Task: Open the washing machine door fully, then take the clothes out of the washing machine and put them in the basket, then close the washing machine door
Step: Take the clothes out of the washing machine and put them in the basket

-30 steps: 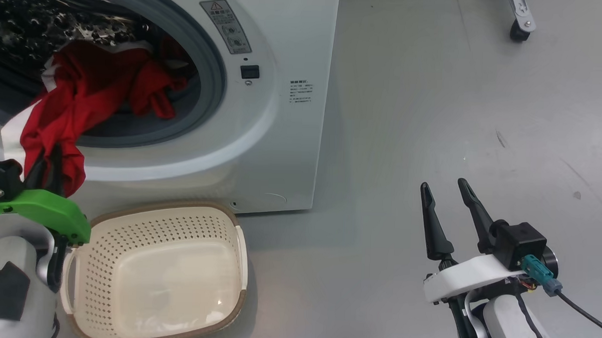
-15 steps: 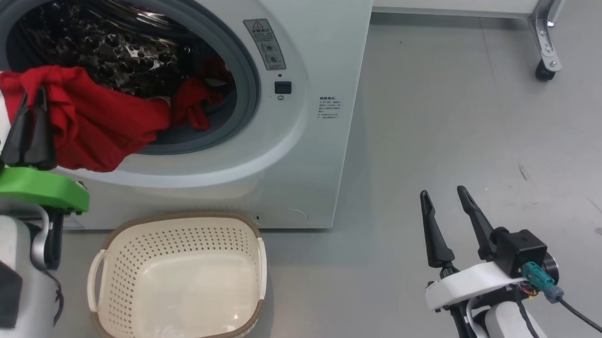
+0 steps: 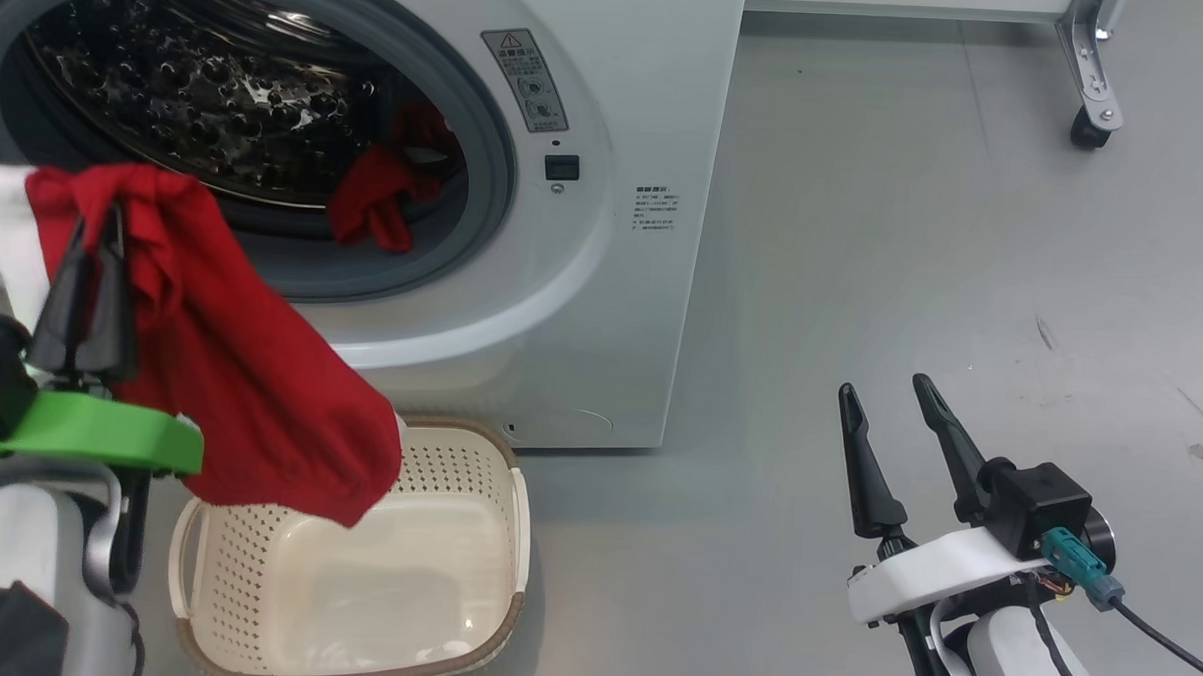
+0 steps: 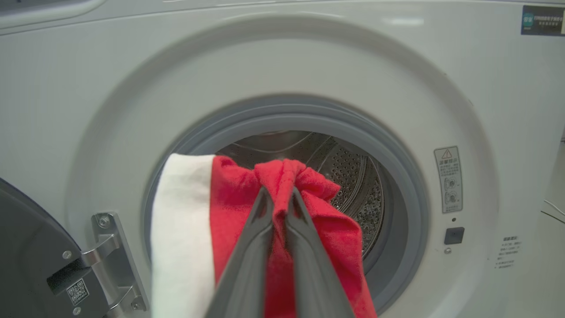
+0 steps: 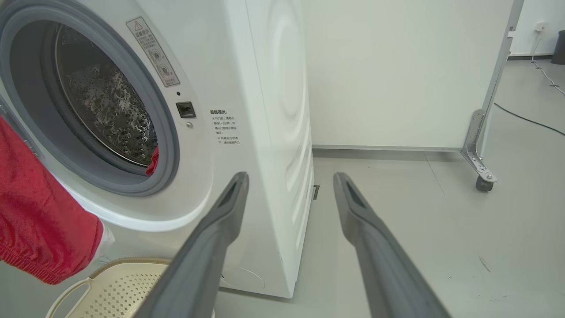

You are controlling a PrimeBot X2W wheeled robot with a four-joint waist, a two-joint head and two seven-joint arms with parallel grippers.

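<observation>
Left hand [image 3: 95,222], left of frame, is clamped on the clothes [image 3: 250,386], which are hung above the basket [image 3: 515,515] at lower left, before the washing machine [image 3: 650,100]. Right hand [image 3: 883,386], lower right, is held wide, empty.

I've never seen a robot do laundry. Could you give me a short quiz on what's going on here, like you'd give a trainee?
1. Short answer: is any red cloth inside the washing machine?
2. True or false: the right pincer is holding the red garment.
3. The garment's lower end hangs: A) inside the washing machine, B) over the basket, C) on the right pincer.

Key:
1. Yes, a bunch lies near the front of the opening.
2. False: the left pincer is shut on it, and the right pincer is open and empty.
3. B.
</observation>
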